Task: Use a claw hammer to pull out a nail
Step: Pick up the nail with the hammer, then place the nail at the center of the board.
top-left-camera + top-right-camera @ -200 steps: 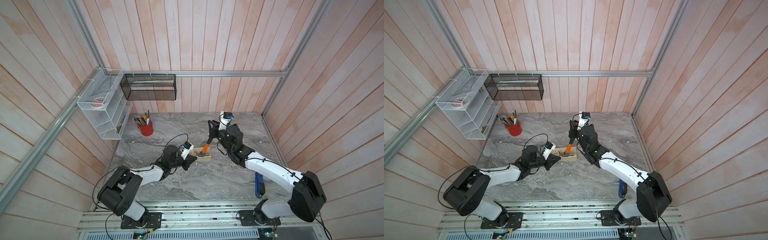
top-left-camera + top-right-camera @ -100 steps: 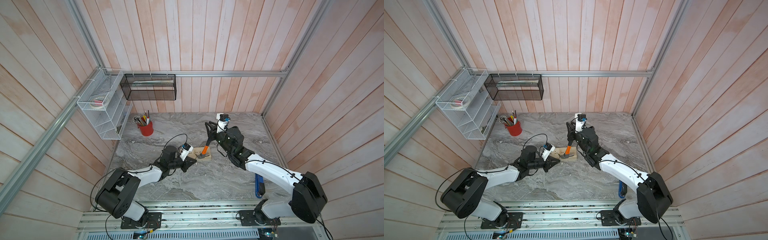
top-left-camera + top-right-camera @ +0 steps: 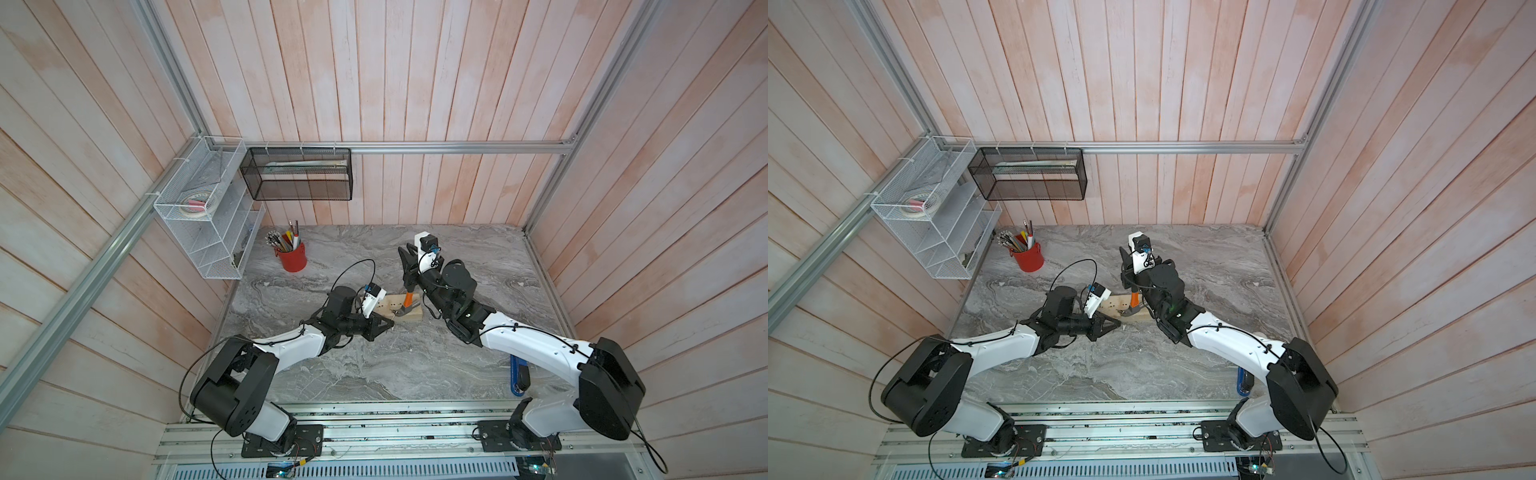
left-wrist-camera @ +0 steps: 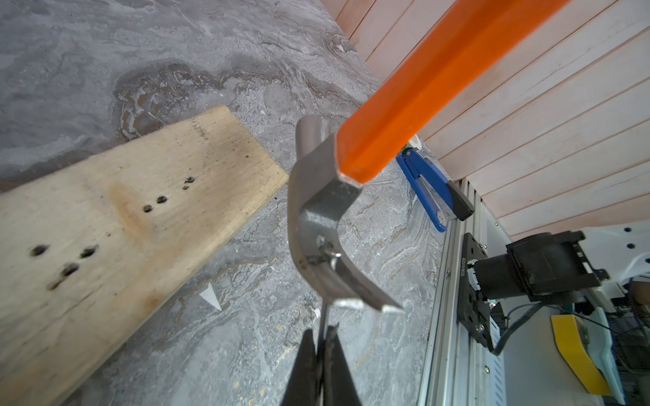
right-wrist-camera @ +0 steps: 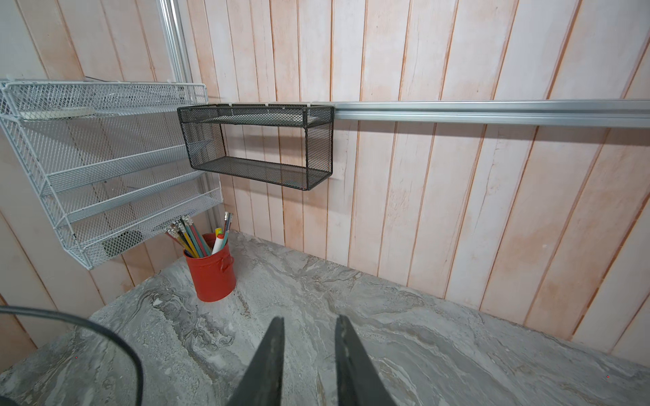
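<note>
Both pincers clenched; hammer claw hooks nail.
Mid-table, right pincer grasps hammer handle, head over block 3 o'clock end; left pincer, reaching from 9 o'clock, pinches nail shaft.

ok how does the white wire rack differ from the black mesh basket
The white wire rack has several sloped tiers; the black mesh basket is a single box. The rack hangs on the side rail, the basket on the back rail. The rack is taller than the basket. Both are mesh and wall-mounted.
</note>
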Tool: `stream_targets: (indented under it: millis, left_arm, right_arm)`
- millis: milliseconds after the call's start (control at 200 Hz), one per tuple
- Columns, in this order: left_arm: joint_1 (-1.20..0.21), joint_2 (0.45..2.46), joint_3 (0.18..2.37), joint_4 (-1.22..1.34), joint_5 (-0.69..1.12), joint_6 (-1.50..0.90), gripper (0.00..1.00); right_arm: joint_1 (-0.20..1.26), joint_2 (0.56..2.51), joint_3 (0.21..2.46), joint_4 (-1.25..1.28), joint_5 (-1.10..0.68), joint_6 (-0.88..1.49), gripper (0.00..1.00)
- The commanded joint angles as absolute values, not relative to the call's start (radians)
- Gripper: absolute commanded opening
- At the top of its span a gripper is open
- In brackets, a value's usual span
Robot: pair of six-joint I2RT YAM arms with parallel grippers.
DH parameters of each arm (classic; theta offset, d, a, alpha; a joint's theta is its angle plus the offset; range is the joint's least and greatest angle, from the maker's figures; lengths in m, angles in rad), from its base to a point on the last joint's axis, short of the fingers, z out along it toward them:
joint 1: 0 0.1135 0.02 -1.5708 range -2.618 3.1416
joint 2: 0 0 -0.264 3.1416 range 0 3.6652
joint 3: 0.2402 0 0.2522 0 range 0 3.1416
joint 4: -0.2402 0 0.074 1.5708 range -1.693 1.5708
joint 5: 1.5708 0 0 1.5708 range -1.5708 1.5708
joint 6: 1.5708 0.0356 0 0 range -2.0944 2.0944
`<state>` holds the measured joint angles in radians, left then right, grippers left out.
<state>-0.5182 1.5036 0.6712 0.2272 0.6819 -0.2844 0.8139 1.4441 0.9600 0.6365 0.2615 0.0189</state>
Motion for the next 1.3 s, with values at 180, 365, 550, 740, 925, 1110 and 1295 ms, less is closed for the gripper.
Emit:
stream_targets:
  millis: [180, 365, 550, 740, 925, 1110, 1295]
  left_arm:
    - [-0.419, 1.473, 0.679, 0.44, 0.759, -0.516, 0.0]
    - [-0.413, 1.467, 0.678, 0.429, 0.784, -0.507, 0.0]
    - [-0.384, 1.421, 0.642, 0.436, 0.744, -0.522, 0.0]
    - [-0.286, 1.364, 0.547, 0.376, 0.486, -0.632, 0.0]
    - [-0.233, 1.374, 0.51, 0.232, 0.287, -0.638, 0.0]
    - [-0.219, 1.399, 0.511, 0.137, 0.207, -0.617, 0.0]
    - [-0.216, 1.419, 0.516, 0.095, 0.186, -0.604, 0.05]
  right_arm:
    - [0.81, 1.478, 0.944, 0.684, 0.339, -0.056, 0.0]
    - [0.809, 1.492, 0.949, 0.689, 0.335, -0.061, 0.0]
    - [0.808, 1.497, 0.961, 0.674, 0.36, -0.044, 0.0]
    - [0.814, 1.498, 0.989, 0.657, 0.431, 0.026, 0.0]
    - [0.86, 1.523, 1.024, 0.644, 0.564, 0.118, 0.0]
    - [0.906, 1.578, 1.058, 0.665, 0.635, 0.102, 0.0]
    - [0.914, 1.604, 1.078, 0.663, 0.631, 0.101, 0.0]
